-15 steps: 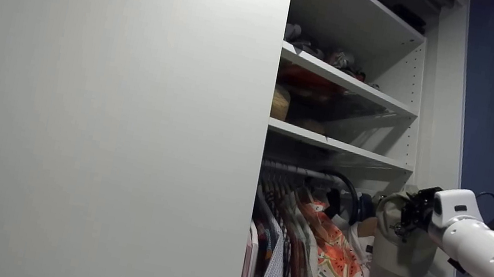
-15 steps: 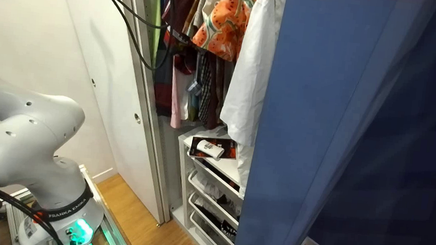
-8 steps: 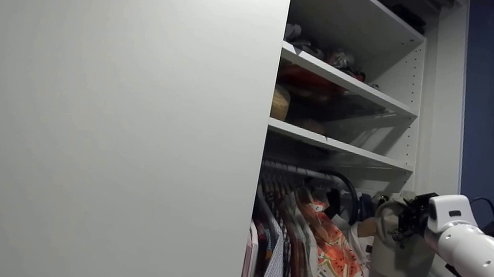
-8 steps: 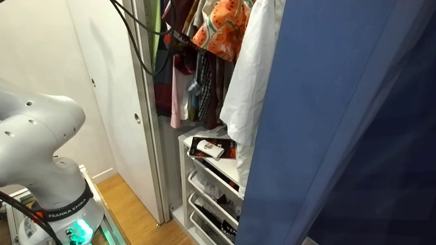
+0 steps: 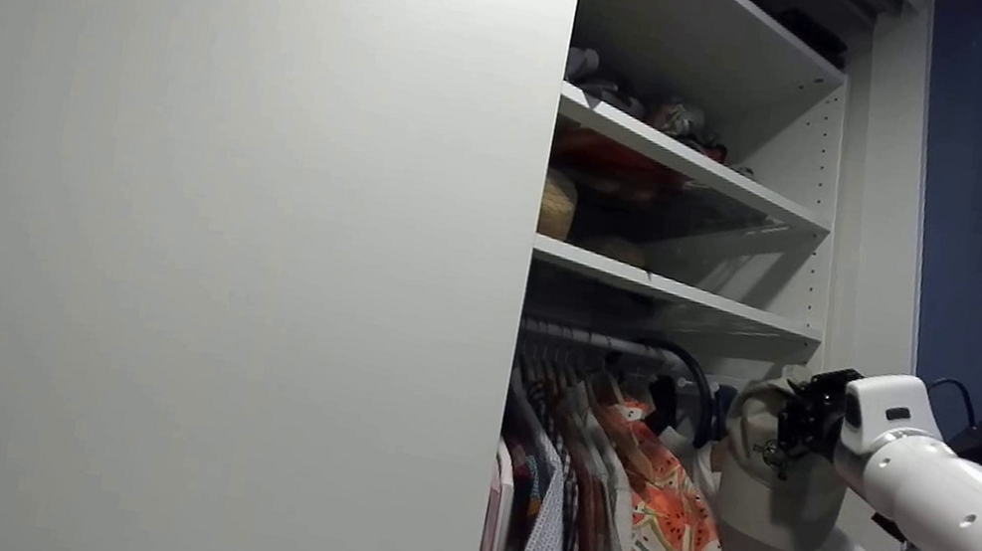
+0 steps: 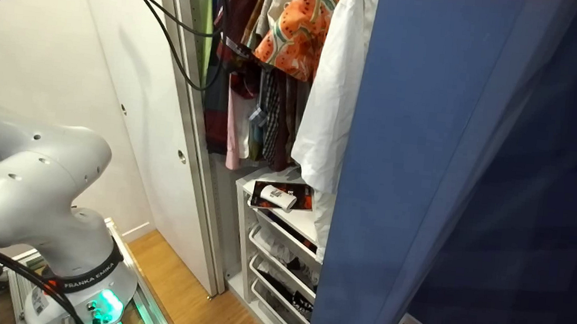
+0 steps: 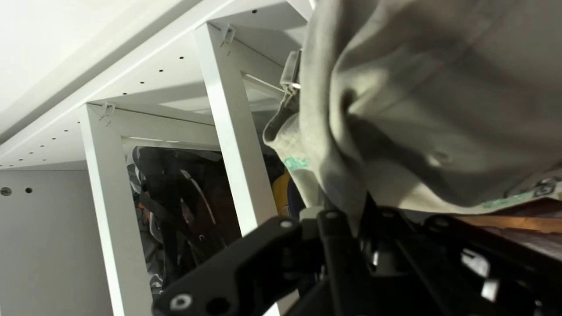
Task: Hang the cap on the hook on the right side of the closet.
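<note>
Hand (image 7: 349,215) is pinching a fold of the cap (image 7: 430,101), so grabbing it is done. It's held over at the right side of the closet (image 5: 877,233), just right of the watermelon shirt (image 5: 683,532). What's left, I'd say: get it onto the hook and let go. Can't make out the hook though, so no idea if it's caught. In an exterior view the cap's just left of the hand, touching, brim (image 5: 777,516) hanging down.
</note>
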Controlling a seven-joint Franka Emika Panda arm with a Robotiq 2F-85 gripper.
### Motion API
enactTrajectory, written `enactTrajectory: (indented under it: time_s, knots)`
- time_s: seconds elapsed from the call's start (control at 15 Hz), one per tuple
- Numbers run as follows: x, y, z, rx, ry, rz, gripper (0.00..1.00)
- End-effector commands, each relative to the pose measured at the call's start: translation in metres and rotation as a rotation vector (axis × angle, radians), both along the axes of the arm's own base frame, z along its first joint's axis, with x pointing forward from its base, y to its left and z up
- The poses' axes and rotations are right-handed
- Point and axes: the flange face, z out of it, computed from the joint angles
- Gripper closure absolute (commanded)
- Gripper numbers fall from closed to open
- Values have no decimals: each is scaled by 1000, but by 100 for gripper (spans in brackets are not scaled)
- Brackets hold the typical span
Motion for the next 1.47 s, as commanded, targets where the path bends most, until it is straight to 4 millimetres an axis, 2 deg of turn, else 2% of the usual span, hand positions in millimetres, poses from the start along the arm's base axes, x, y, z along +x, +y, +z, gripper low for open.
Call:
enactTrajectory:
  time_s: [0.0,0.27,0.8,1.07,1.4]
  knots:
    - [-1,-3,14,-1,-30,-21,97]
    - [1,-13,17,7,-38,-49,97]
    - [19,-30,18,47,-40,-75,97]
    - [27,-31,27,50,-55,-79,97]
    - [29,-21,34,32,-56,-85,97]
